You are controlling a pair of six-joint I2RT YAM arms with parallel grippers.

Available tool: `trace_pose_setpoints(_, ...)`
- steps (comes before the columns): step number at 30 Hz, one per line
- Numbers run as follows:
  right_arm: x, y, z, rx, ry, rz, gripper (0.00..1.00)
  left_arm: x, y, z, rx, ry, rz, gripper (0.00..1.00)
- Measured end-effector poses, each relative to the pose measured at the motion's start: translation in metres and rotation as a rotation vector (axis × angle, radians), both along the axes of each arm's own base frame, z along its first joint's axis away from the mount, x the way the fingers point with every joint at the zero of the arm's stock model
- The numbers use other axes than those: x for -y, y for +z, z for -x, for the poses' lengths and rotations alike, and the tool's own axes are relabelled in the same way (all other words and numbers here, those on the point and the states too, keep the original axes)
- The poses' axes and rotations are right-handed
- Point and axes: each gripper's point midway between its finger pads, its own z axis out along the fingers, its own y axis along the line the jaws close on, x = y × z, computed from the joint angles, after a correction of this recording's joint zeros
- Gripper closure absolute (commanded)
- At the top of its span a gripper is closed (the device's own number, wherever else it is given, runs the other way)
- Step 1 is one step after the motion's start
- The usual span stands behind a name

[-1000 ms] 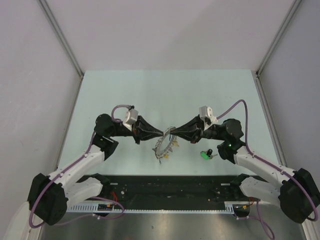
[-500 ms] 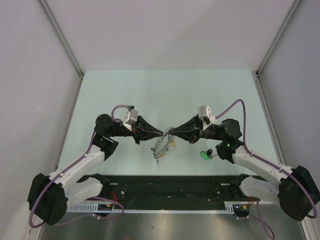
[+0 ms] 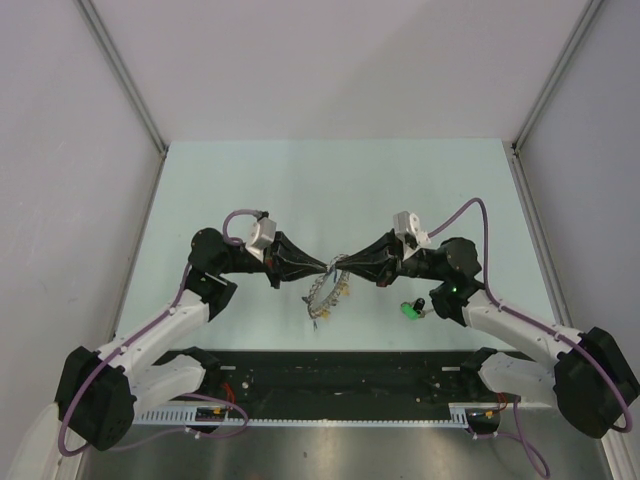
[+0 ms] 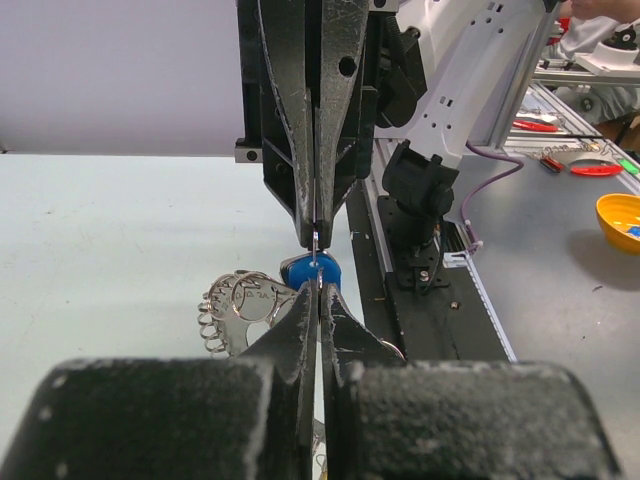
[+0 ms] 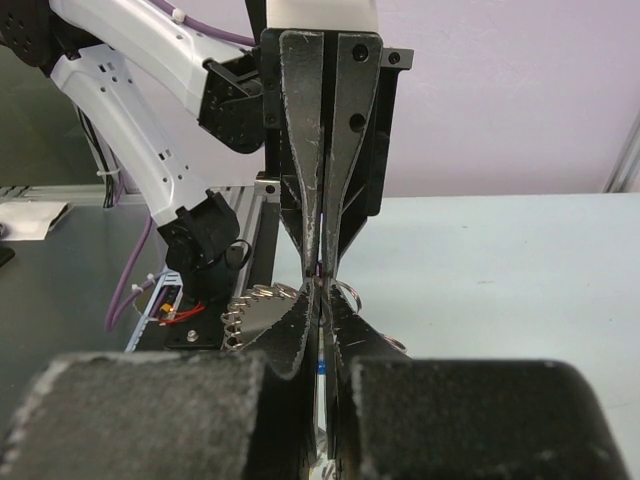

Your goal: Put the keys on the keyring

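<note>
The keyring [image 3: 321,293] hangs tilted under my two gripper tips, which meet nose to nose over the table's middle. My left gripper [image 3: 328,264] is shut on the ring's edge loops; the ring shows to the left of its fingers in the left wrist view [image 4: 235,305]. My right gripper [image 3: 343,264] is shut on a blue-headed key [image 4: 311,270], whose head sits between the two tips. The ring also shows in the right wrist view [image 5: 255,310]. A green-headed key [image 3: 407,311] and a black-headed key [image 3: 420,304] lie on the table by the right arm.
The pale green table [image 3: 330,190] is walled at left, right and back. A black rail with a slotted strip [image 3: 340,385] runs along the near edge between the arm bases. A small yellowish piece [image 3: 346,291] hangs at the ring.
The ring has turned more edge-on to the top camera and swung slightly under the tips. The right arm has crept a little to the left. Both grippers stay shut.
</note>
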Motion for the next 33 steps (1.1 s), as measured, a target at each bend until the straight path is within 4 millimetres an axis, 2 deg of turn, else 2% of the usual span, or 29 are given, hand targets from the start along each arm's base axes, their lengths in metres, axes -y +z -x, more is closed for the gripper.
trace_pose_setpoints(33, -0.0027, -0.0023, 0.0029, -0.005, 0.015, 0.006, 1.0, 0.0002, 0.0021, 0.0013, -0.004, -0.004, 0.006, 1.0)
